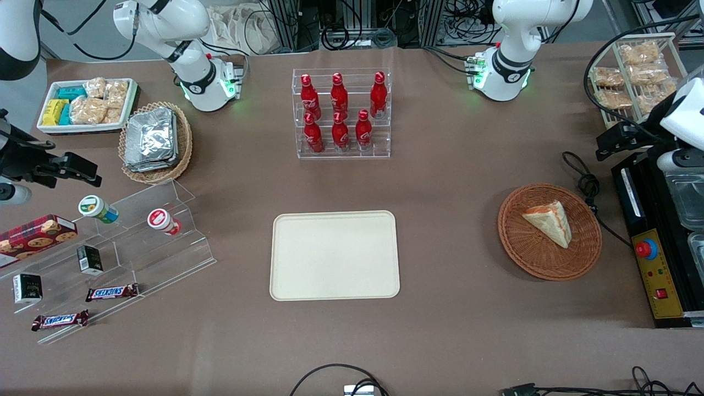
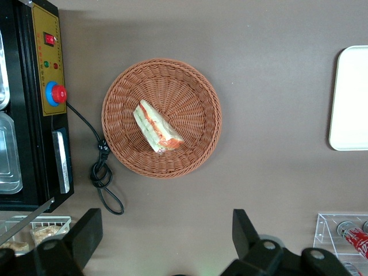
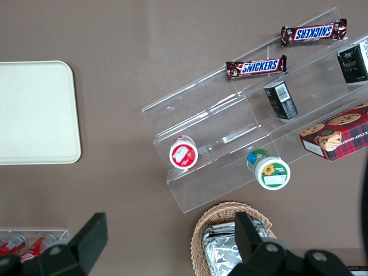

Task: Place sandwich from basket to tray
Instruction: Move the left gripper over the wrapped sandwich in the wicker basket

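The sandwich [image 1: 550, 221] [image 2: 156, 127], a pale bread wedge with an orange and green filling edge, lies in the round reddish-brown wicker basket [image 1: 511, 242] [image 2: 195, 86]. The cream rectangular tray [image 1: 334, 256] [image 2: 351, 98] [image 3: 34, 112] sits bare at the middle of the table, apart from the basket toward the parked arm's end. My left gripper [image 1: 605, 146] [image 2: 165, 236] hangs high above the table, farther from the front camera than the basket and a little toward the working arm's end. It is open, and only bare table shows between its fingers [image 2: 86, 230].
A black machine with a red button [image 1: 660, 264] stands beside the basket, its coiled cable [image 1: 586, 184] close to the basket's rim. A clear rack of red bottles [image 1: 342, 113] stands farther back than the tray. A wire rack of snack packets [image 1: 632, 71] stands near the working arm's base.
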Tool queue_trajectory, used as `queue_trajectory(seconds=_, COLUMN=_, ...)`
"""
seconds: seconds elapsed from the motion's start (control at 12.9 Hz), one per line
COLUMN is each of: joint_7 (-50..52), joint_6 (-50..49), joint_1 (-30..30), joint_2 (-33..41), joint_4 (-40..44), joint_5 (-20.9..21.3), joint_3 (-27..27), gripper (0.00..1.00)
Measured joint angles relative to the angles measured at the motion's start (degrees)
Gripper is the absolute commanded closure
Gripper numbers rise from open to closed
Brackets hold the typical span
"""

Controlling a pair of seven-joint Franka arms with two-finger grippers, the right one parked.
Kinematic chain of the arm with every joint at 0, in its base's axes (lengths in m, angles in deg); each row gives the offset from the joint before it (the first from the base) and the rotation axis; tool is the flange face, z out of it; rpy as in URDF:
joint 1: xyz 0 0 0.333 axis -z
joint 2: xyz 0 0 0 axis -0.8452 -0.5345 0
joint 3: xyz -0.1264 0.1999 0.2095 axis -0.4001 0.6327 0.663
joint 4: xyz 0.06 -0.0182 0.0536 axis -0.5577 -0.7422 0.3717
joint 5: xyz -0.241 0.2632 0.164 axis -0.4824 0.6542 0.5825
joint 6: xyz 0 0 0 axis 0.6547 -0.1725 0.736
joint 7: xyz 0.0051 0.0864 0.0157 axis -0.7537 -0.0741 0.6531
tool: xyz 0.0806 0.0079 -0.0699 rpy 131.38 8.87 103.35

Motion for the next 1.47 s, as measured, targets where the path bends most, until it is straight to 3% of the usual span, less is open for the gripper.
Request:
queue_trajectory(seconds=0.7, joint_7=7.3, joint_6=0.4, joint_1=0.0, joint_2=-2.5, joint_4=-1.4, joint_5=0.0, joint_3=0.0, gripper=0.00)
queue_trajectory(seconds=1.47, joint_7=19.9, joint_6=21.9, joint_1=-0.4, joint_2=-1.1, joint_4=-21.4, joint_5=0.0, joint_3=2.1, gripper=0.00)
